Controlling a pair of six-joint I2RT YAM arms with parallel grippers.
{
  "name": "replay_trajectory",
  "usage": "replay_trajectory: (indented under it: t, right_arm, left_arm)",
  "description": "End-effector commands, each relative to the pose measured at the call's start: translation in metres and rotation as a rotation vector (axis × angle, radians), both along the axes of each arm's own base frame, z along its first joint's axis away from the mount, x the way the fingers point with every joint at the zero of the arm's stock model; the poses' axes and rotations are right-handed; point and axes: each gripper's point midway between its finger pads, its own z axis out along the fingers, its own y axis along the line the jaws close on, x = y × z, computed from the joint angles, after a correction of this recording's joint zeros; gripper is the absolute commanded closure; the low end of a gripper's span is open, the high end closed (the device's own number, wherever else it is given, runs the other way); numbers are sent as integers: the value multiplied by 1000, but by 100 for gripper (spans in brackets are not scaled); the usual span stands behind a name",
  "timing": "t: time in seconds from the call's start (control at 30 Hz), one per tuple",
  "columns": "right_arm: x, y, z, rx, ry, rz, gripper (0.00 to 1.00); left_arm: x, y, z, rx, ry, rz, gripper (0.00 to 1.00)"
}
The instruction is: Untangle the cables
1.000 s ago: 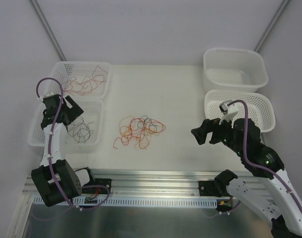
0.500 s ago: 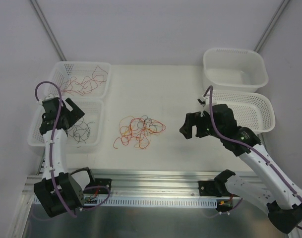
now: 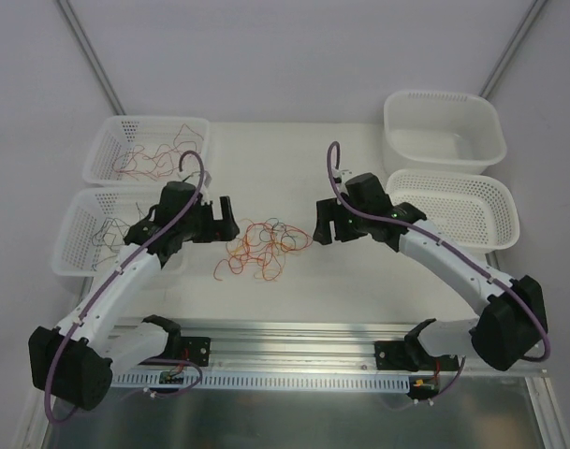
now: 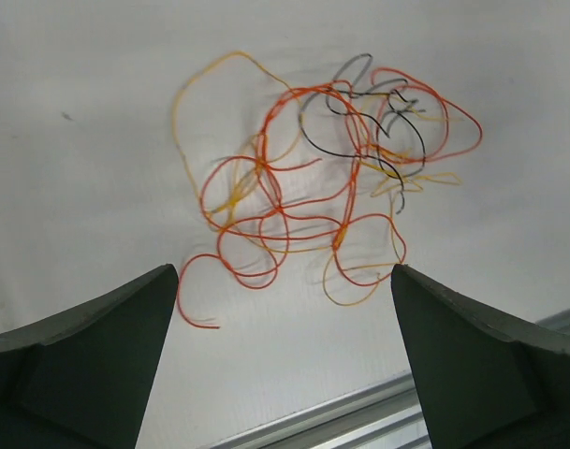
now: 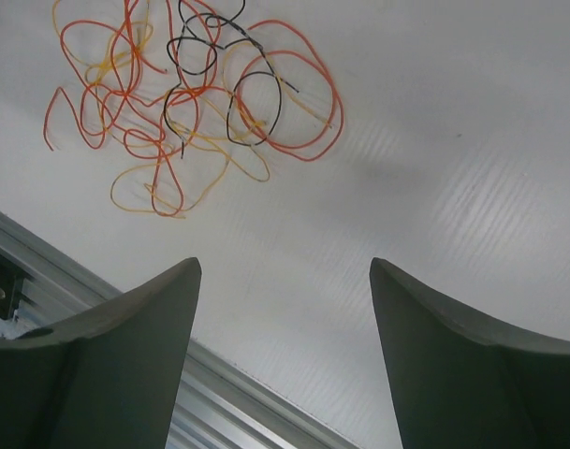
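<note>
Now swung inward, flanking the cables (image 3: 263, 245) between left claw (image 3: 226, 218) and right claw (image 3: 319, 224); both spread, empty, ready to pick strands.

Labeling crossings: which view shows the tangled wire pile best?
Left wrist: the pile sits whole and large, strands distinct. Right wrist cuts it off at the frame top; top external shows it whole but small.

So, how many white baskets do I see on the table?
4. At the left: far-left basket, near-left basket. At the right: far-right basket, near-right basket. None seems hidden.
</note>
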Motion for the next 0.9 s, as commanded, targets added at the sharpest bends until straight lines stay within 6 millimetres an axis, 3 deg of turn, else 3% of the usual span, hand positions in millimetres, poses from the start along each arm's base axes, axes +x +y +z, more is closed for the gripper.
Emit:
replay_trajectory:
  t: [0.0,0.13,0.17,0.2,0.23,0.3,0.33,0.37,0.4,0.47,0.5,0.57,0.67,0.87]
  right_arm:
    - [23,30,18,103,-54,-13,24]
    - [28,32,-8,109,8,-97,24]
    - [26,32,-10,130,25,-128,25]
    - [24,31,-13,136,31,-144,25]
    - [19,27,-24,130,54,-163,25]
    - [10,22,-27,146,70,-191,26]
    - [3,17,-36,140,86,-197,27]
    - [-1,14,-33,155,77,-204,27]
    - [-6,11,-35,158,80,-217,27]
    - [-16,1,-45,150,92,-236,28]
    - [-18,-2,-38,172,69,-249,28]
    - [-26,-9,-43,177,73,-262,28]
    - [-29,-13,-37,213,46,-278,30]
    - [-31,-17,-33,228,14,-291,31]
  left_arm:
    - [4,-32,5,13,-24,-80,1]
    - [13,-77,-8,87,-37,-236,3]
    - [14,-94,-3,100,-57,-288,3]
    - [19,-99,-5,125,-66,-303,5]
    - [26,-104,-19,183,-49,-336,8]
    - [36,-120,-16,229,-73,-374,13]
    - [40,-125,-32,269,-45,-399,14]
    - [48,-131,-29,276,-57,-404,18]
    - [51,-134,-43,307,-30,-416,20]
    - [59,-138,-49,336,-28,-424,24]
    - [61,-137,-62,365,-4,-428,26]
    - [68,-140,-65,384,-6,-437,29]
    - [73,-144,-79,418,13,-453,35]
    - [71,-167,-82,427,-2,-508,68]
